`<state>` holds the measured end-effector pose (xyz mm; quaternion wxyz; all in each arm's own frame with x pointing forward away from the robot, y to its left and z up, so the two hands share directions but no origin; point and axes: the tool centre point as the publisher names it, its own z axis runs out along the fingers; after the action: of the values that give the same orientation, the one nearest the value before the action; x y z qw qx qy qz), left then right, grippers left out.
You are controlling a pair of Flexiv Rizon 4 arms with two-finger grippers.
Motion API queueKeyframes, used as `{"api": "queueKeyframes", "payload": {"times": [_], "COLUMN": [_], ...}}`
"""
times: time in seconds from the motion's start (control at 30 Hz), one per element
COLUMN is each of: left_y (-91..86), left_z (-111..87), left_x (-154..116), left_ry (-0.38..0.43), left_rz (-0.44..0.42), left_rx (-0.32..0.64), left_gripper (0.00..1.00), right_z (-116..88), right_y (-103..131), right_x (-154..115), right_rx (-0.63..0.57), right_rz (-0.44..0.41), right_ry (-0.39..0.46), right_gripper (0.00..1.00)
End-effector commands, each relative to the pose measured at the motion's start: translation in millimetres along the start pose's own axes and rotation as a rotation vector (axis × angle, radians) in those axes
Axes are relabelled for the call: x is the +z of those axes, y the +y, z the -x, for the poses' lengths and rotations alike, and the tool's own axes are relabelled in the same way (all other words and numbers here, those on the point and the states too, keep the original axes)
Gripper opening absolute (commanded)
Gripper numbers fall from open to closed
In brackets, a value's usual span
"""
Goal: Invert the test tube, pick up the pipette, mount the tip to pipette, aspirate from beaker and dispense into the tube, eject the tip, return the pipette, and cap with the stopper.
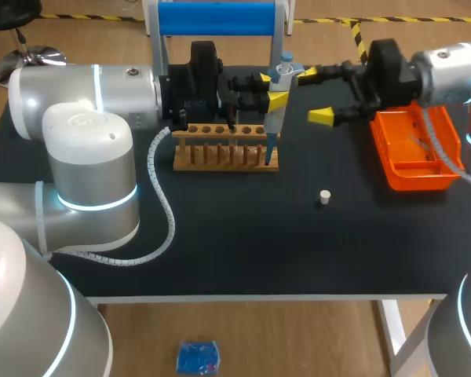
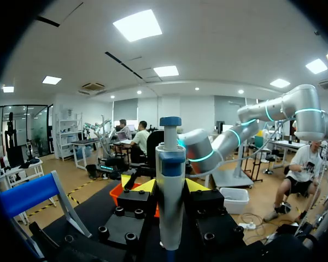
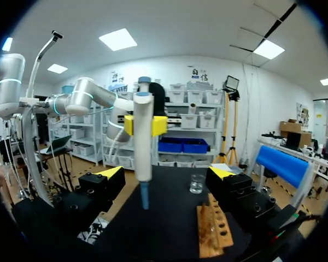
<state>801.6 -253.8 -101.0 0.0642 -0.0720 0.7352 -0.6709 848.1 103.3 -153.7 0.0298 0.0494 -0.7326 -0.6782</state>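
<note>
From the head view, our left claw (image 1: pixel 271 89) is pinching the pipette (image 1: pixel 275 122) near its upper end, a yellow tip on either side of the barrel. The pipette hangs upright below the claw, and its lower end is at the right end of the wooden rack (image 1: pixel 224 151). Our right claw (image 1: pixel 315 96) is just beside the left one, on the far side of the pipette from it. Its fingers are spread wide and touch nothing. An orange tray (image 1: pixel 418 161) lies under the right arm, behind its claw. A small white stopper (image 1: pixel 324 197) stands alone on the black worktop (image 1: pixel 243 243), well apart from both claws.

From the left wrist view, we see the left claw (image 2: pixel 170 185) pressed on the pipette (image 2: pixel 170 161) from two sides. The blue-capped plunger rises straight above the fingers. A corner of the tray (image 2: pixel 118 192) shows ahead of the claw, past the pipette.

From the right wrist view, the right claw (image 3: pixel 165 172) is spread, with open space between its fingers. The pipette (image 3: pixel 144 155) hangs ahead of it, gripped by the left claw (image 3: pixel 144 125) at the yellow tips, and its lower end is clear of the worktop. A glass beaker (image 3: pixel 196 184) stands farther ahead. The rack (image 3: pixel 212 229) lies well below the right claw, ahead of it.
</note>
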Motion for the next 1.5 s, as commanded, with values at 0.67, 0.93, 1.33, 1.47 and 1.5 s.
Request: {"api": "queueKeyframes", "payload": {"times": [0.67,0.93,1.33,1.47,1.5], "left_y": [-0.2,-0.2,-0.2,-0.2,-0.2], "left_z": [-0.7,-0.7,-0.7,-0.7,-0.7], "left_x": [0.5,0.5,0.5,0.5,0.5], "left_ry": [-0.003,-0.003,-0.003,-0.003,-0.003], "left_rz": [-0.002,-0.002,-0.002,-0.002,-0.002], "left_rx": [0.0,0.0,0.0,0.0,0.0], "left_gripper": [0.0,0.0,0.0,0.0,0.0], "right_z": [166.4,188.7,215.3,215.7,215.7], "right_y": [-0.4,-1.9,-11.5,-11.1,-11.1], "right_x": [9.3,31.0,32.6,32.1,32.1], "right_rx": [0.04,0.065,0.078,0.078,0.078], "right_rz": [-0.161,-0.213,-0.239,-0.238,-0.238], "right_ry": [-0.24,-0.281,-0.34,-0.341,-0.341], "right_gripper": [1.0,1.0,1.0,1.0,1.0]}}
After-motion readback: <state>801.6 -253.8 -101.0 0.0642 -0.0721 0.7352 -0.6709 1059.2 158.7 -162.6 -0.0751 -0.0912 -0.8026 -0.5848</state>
